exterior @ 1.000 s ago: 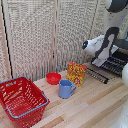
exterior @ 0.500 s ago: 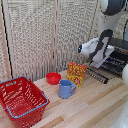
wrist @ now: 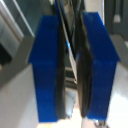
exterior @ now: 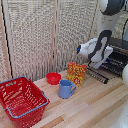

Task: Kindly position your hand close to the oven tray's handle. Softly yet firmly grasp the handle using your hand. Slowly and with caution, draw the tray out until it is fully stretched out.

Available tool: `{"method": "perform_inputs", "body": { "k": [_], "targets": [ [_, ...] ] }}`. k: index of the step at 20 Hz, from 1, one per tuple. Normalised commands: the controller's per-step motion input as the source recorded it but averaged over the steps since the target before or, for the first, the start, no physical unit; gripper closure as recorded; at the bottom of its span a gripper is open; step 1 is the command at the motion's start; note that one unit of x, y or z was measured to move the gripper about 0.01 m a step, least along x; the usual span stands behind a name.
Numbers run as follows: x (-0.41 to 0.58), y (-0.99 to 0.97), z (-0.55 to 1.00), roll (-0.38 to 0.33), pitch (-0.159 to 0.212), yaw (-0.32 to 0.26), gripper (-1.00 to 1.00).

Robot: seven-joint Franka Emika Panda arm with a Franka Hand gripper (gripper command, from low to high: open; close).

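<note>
In the wrist view my hand has its two dark-blue fingers closed to a narrow gap around a thin metal bar of the oven tray. In the exterior view the white arm reaches to the black-and-silver toaster oven at the exterior view's right. The hand itself is visible at the end of the arm there. The dark wire tray shows at the oven's mouth, above the opened door with its long dark bar.
On the wooden table stand a red basket, a red bowl, a blue mug and an orange-yellow box close to the oven door. A folding screen stands behind.
The arm has shifted a little toward the exterior view's left, away from the oven. The table objects have not moved.
</note>
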Motion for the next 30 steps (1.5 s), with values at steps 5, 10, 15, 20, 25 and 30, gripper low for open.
{"method": "perform_inputs", "body": {
  "k": [5,10,15,20,25,30],
  "targets": [
    [-0.019,0.55,0.22,0.13,-0.271,-0.171,1.0],
    [0.0,0.57,0.07,0.131,-0.236,-0.152,1.0],
    [0.0,0.77,-0.16,0.095,-0.154,-0.108,1.0],
    [-0.021,0.99,-0.54,-0.011,-0.088,-0.04,1.0],
    [-0.037,1.0,-0.53,-0.012,-0.028,-0.003,1.0],
    [-0.037,1.0,-0.53,-0.012,-0.011,0.0,1.0]
  ]
}}
